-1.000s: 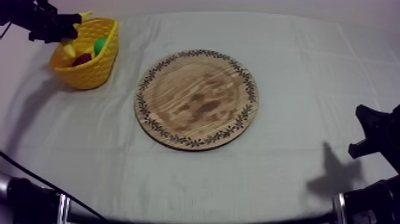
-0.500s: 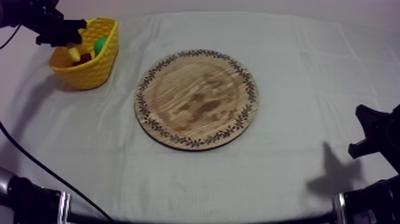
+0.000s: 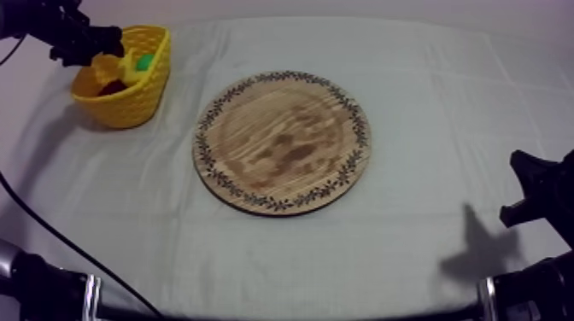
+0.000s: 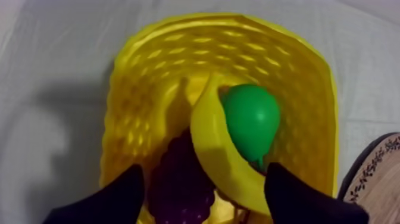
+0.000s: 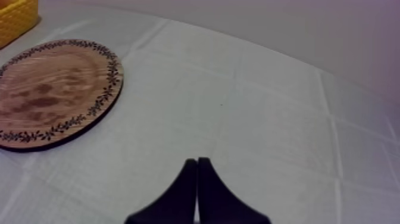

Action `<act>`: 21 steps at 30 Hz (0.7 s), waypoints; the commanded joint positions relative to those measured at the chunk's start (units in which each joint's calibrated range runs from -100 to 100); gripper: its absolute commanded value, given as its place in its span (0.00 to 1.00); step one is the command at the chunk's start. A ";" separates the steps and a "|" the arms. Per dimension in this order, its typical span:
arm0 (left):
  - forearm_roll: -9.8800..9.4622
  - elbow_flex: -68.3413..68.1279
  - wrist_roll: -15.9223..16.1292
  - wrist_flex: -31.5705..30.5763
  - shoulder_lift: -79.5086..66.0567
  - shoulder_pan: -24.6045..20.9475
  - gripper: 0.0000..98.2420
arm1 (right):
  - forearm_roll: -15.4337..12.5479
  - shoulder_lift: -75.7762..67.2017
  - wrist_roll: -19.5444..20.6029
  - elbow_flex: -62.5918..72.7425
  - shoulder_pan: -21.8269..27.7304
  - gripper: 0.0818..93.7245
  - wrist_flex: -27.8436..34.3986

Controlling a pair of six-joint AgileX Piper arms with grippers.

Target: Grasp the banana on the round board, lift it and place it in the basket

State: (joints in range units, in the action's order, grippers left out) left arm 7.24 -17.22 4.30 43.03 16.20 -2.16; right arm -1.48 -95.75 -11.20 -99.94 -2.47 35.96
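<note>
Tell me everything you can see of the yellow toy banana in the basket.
The yellow toy banana looks like smooth, glossy plastic, curved, with one end tapering to a tip. It lies inside the yellow plastic basket, its inner curve against the green pear, the dark purple bunch of grapes at its outer side. The left gripper hangs open above it, not holding it.

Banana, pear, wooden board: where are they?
banana [image 4: 209, 143], left wrist view, middle of its curve.
pear [image 4: 253, 119], left wrist view, its round green side.
wooden board [image 3: 282, 141], top view, bare centre.
</note>
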 commanded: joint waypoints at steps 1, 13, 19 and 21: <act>-0.10 -0.44 0.10 -0.16 -0.45 -0.12 0.81 | -0.01 0.00 -0.01 0.05 0.02 0.00 0.01; -0.17 -14.14 1.15 -7.76 -12.68 0.16 0.36 | -0.01 0.00 -0.01 0.05 0.02 0.00 0.01; -0.18 -25.72 1.13 -13.59 -22.63 0.76 0.15 | -0.01 0.00 -0.01 0.05 0.02 0.00 0.01; -0.18 -29.87 1.28 -15.90 -26.09 1.02 0.09 | -0.01 0.00 -0.01 0.05 0.02 0.00 0.01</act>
State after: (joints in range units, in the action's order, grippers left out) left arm 7.07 -41.92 5.54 28.84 -5.99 -1.21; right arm -1.48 -95.75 -11.20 -99.94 -2.47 35.96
